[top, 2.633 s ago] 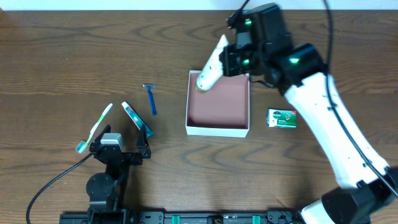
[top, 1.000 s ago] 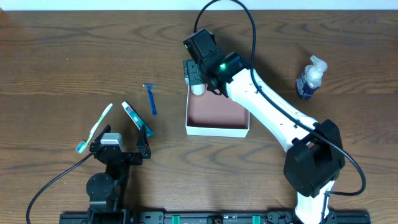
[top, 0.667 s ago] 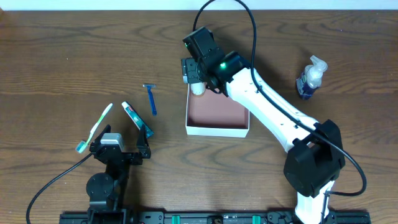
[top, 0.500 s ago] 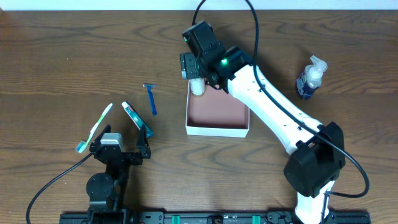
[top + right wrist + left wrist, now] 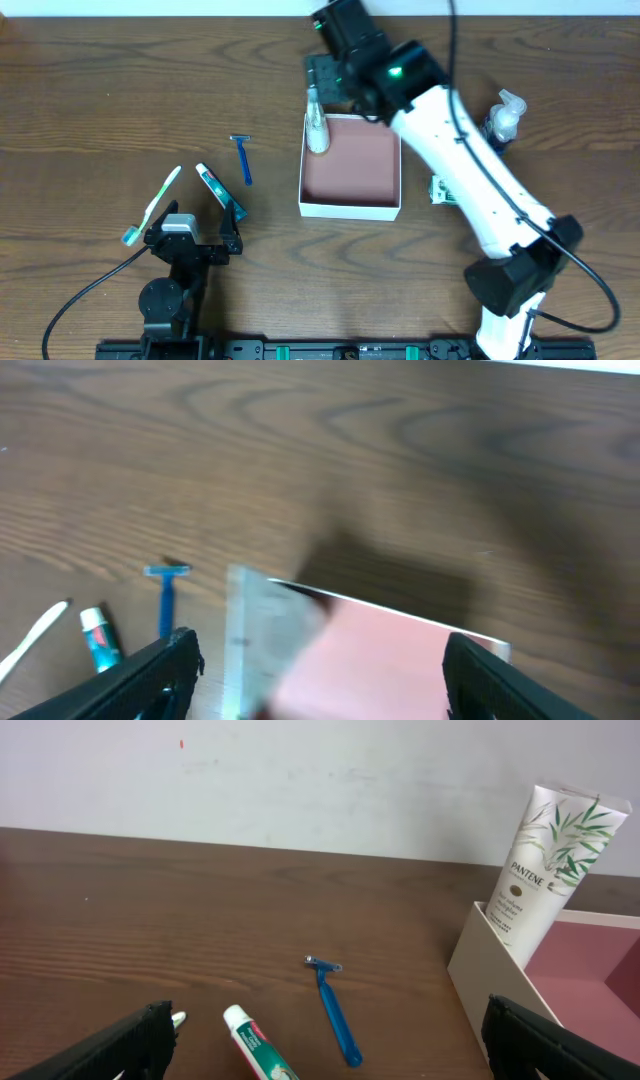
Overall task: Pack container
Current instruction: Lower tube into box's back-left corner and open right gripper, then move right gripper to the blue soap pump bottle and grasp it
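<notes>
The container (image 5: pixel 350 205), a white square box with a pink inside, sits mid-table. A white Pantene tube (image 5: pixel 316 125) leans upright in its far left corner, also seen in the left wrist view as the tube (image 5: pixel 545 860) above the box wall (image 5: pixel 500 975). Nothing grips it there. My right gripper (image 5: pixel 327 75) hovers open just behind the tube; in its wrist view the blurred tube (image 5: pixel 265 635) lies below the spread jaws of the gripper (image 5: pixel 320 690). The left gripper (image 5: pixel 200 238) rests open at the front left, nothing between its fingers.
A blue razor (image 5: pixel 243 158), a toothpaste tube (image 5: pixel 220 192) and a toothbrush (image 5: pixel 152 205) lie left of the box. A green soap box (image 5: pixel 440 192) shows partly under the right arm. A blue spray bottle (image 5: pixel 500 120) stands at the right.
The right gripper has opened off the tube and pulled back toward the far edge. The tube stays leaning in the box corner. The left arm has not moved.
</notes>
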`<action>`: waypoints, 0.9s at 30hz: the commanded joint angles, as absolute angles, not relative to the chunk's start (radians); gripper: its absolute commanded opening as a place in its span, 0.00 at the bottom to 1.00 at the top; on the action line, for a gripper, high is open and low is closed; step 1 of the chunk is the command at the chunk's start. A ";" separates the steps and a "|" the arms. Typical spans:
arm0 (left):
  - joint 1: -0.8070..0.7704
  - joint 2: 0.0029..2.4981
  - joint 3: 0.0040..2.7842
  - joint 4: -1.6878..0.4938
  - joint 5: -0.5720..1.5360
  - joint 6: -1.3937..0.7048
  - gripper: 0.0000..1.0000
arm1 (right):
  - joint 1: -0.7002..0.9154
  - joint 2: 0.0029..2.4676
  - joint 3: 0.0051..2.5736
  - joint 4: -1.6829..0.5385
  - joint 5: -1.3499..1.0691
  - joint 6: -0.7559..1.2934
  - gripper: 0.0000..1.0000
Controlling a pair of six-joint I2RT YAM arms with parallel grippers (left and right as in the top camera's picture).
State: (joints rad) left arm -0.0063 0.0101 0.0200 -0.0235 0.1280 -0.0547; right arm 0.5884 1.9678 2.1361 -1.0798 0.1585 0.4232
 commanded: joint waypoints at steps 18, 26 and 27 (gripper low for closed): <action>0.000 0.005 0.004 -0.059 0.146 -0.057 0.98 | 0.043 1.818 2.122 -1.314 0.179 0.305 0.81; 0.000 0.005 0.004 -0.059 0.146 -0.057 0.98 | -0.078 1.819 1.992 -1.268 0.178 0.252 0.81; 0.000 0.005 0.004 -0.059 0.146 -0.057 0.98 | -0.087 1.819 1.972 -1.260 0.176 0.245 0.81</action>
